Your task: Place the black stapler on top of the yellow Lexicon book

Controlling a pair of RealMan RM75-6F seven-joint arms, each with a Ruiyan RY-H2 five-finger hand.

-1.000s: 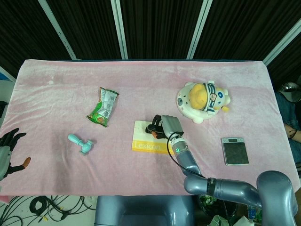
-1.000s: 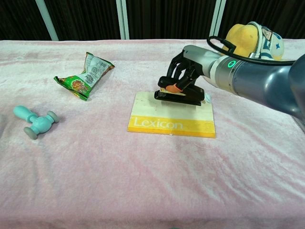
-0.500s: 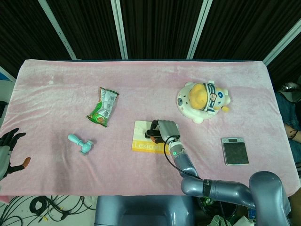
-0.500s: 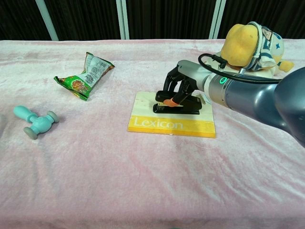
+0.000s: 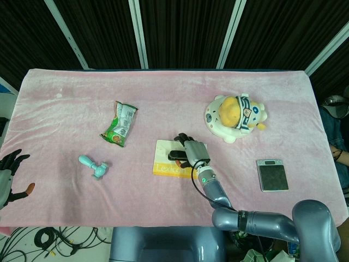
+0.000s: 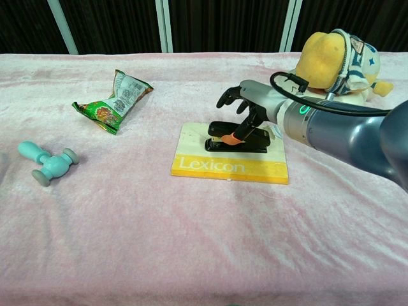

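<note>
The black stapler (image 6: pixel 238 144) lies flat on the yellow Lexicon book (image 6: pixel 229 167), near the book's far edge. My right hand (image 6: pixel 247 107) hovers just over it with its fingers lifted and spread; only the orange-tipped thumb still reaches down beside the stapler's top. In the head view the stapler (image 5: pixel 175 155) shows as a dark shape on the book (image 5: pixel 165 168), partly covered by the right hand (image 5: pixel 192 150). My left hand (image 5: pixel 11 173) rests at the table's near left edge, fingers apart and holding nothing.
A green snack bag (image 5: pixel 120 125) lies left of the book, and a teal toy (image 5: pixel 94 167) nearer the front left. A yellow-and-white plush (image 5: pixel 235 115) sits behind the right hand. A small grey device (image 5: pixel 272 174) lies at the right.
The right hand lowered the stapler onto the book, then lifted its fingers off it and spread them. The left hand has not moved.
</note>
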